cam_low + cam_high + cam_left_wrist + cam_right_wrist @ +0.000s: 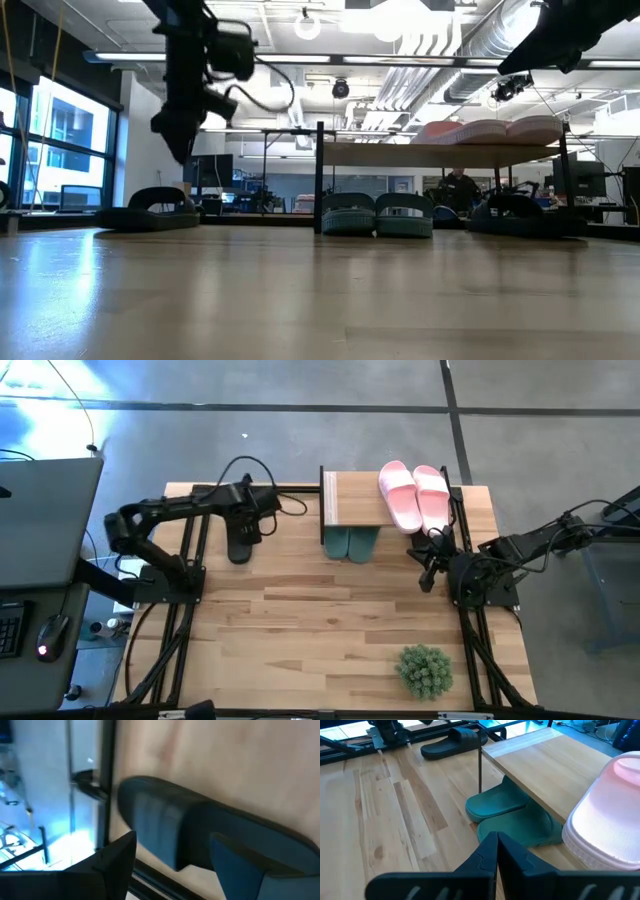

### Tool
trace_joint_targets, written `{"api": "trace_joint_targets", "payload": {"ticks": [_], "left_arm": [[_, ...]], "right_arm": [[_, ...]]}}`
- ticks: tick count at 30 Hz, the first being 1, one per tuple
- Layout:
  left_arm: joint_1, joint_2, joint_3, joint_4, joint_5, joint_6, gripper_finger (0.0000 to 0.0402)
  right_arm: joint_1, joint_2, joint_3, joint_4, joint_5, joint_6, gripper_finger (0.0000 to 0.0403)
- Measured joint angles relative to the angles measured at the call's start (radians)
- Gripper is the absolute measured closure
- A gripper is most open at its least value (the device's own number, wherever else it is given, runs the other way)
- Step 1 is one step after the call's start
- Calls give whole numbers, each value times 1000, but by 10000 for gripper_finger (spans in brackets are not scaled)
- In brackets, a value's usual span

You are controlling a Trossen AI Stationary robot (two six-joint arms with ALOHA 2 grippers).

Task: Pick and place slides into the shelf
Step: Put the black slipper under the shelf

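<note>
One black slide [240, 546] lies flat on the table on its sole, left of the shelf [352, 500]. My left gripper [244, 523] hangs just above it, open, one finger toward each side of its strap [165, 820], and in the low view the gripper [183, 140] is clear of it. The pink pair [416, 495] lies on the shelf's top board. The green pair [350, 544] sits under the shelf with its ends sticking out. A second black slide [515, 212] lies under the shelf's right end. My right gripper [496, 844] is shut and raised near the shelf's right end.
A round green spiky plant [425, 670] stands near the table's near right corner. The shelf's black leg [480, 762] stands beside the green pair. Black frame rails [190, 550] run along both table sides. Bare wood [310, 630] fills the table's middle and near part.
</note>
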Motion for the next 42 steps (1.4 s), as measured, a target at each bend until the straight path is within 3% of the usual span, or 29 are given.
{"api": "trace_joint_targets", "payload": {"ticks": [12,25,31,37,42], "left_arm": [[51,210,0,-26,-56,-6,165],[219,290,0,63,-69,-21,181],[282,290,0,66,-68,-21,245],[295,289,0,74,-57,-27,376],[284,288,1,61,-45,-51,383]], "right_arm": [[0,0,0,7,-1,-19,402],[0,0,0,10,0,-26,402],[0,0,0,10,2,-26,402],[0,0,0,10,9,-26,402],[0,0,0,10,10,-26,402]]}}
